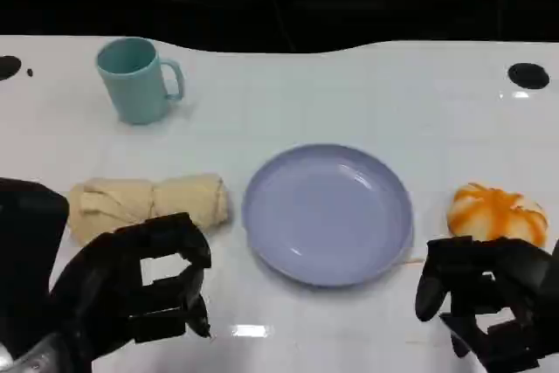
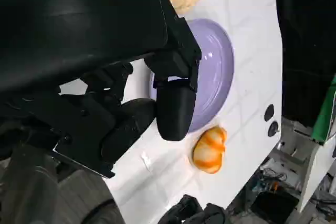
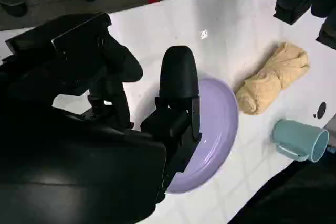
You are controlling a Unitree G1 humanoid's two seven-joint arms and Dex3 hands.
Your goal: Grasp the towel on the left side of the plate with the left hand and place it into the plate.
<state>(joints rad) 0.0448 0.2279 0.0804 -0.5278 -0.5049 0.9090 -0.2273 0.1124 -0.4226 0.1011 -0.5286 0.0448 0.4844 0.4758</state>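
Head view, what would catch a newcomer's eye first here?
Likely the lilac plate at the table's centre, bare. A rolled tan towel lies just left of it, with the left hand hovering near it, holding nothing. An orange-streaked bun sits right of the plate, a teal mug farther back.

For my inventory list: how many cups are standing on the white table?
1: the light teal handled cup stands at the table's far left, beyond the rolled beige towel.
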